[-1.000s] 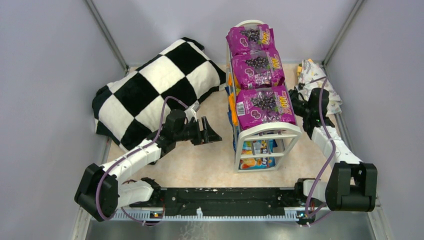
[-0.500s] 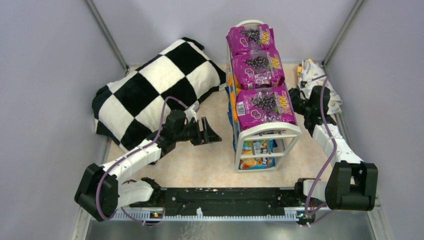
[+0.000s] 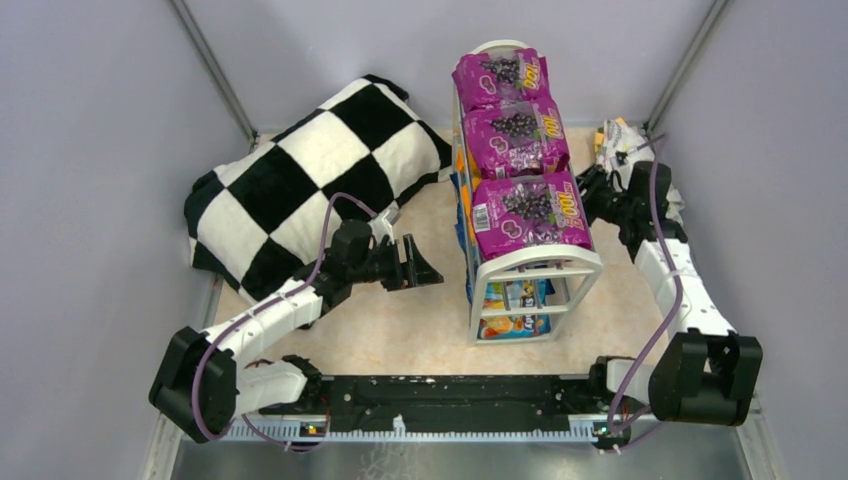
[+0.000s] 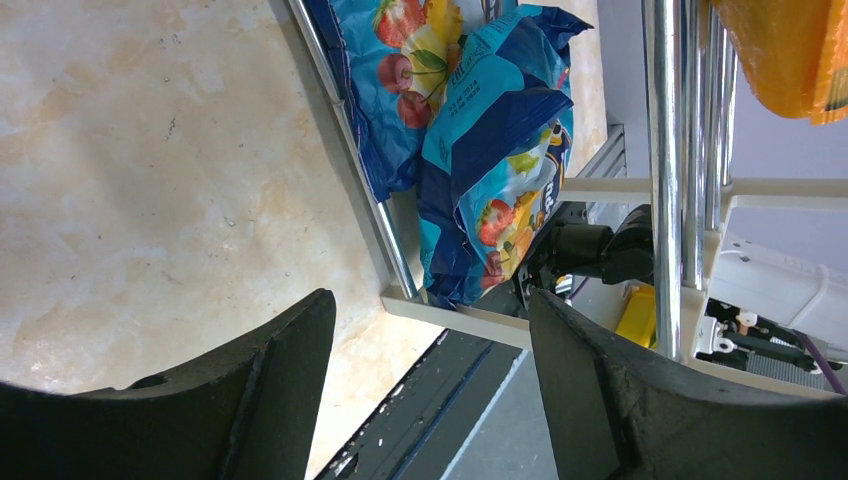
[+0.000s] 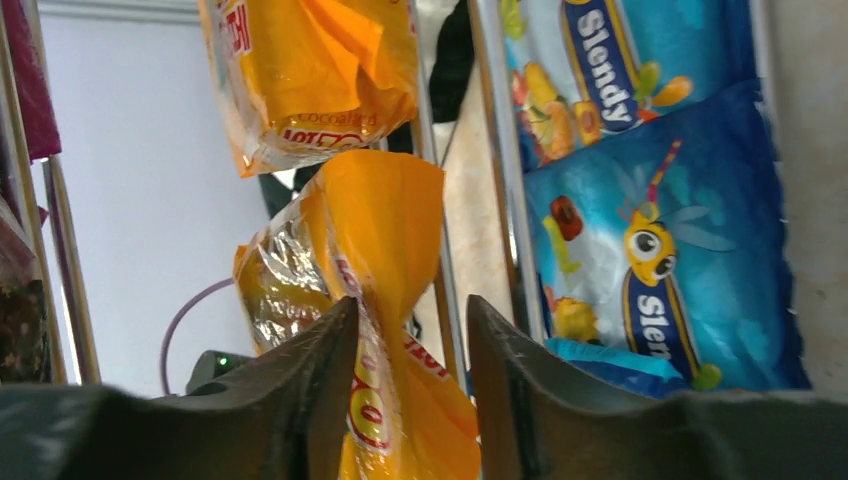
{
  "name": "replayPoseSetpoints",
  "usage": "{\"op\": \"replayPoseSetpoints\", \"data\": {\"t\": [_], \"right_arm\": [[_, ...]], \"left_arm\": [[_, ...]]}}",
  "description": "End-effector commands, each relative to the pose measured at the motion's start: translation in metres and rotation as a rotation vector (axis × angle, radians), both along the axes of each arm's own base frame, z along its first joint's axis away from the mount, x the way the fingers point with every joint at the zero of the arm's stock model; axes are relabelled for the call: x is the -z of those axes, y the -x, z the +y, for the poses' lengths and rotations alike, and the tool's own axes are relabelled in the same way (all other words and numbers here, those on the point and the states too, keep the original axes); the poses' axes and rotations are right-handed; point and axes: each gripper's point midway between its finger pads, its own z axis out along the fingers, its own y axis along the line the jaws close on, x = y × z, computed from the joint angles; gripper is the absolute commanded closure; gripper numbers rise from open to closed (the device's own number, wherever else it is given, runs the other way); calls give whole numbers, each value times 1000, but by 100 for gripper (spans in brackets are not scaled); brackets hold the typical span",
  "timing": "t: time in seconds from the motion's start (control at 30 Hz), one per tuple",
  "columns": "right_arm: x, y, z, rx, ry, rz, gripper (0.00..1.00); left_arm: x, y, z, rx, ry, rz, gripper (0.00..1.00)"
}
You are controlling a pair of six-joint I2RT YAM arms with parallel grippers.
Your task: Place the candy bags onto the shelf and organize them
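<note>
The right arm has slid farther back along the shelf, and the right gripper has loosened. Its jaws now stand partly apart astride an orange bag on the middle tier, which seems to be released there. Purple bags fill the top tier, blue bags the bottom. The left gripper gapes wide, holding nothing, beside the shelf.
</note>
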Motion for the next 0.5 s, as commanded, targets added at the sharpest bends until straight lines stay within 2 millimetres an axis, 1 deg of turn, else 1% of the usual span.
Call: {"op": "replayPoseSetpoints", "data": {"t": [0.0,0.13,0.23,0.27,0.33,0.4,0.47], "right_arm": [[-18,8,-21,32,151,-103,53],[-23,17,-37,54,240,-115,48],[-33,26,-56,98,375,-125,39],[-40,30,-62,108,432,-140,36],[-60,38,-74,151,515,-164,30],[-88,48,-83,197,579,-210,22],[-120,58,-93,259,638,-271,17]], "left_arm": [[-4,-4,0,0,11,-32,23],[-6,-4,0,4,11,-42,23],[-11,-9,3,-7,-24,-72,23],[-15,-12,6,-16,-44,-92,23],[-26,-22,15,-56,-101,-142,22],[-40,-32,27,-106,-162,-198,22],[-63,-42,39,-167,-197,-269,21]]}}
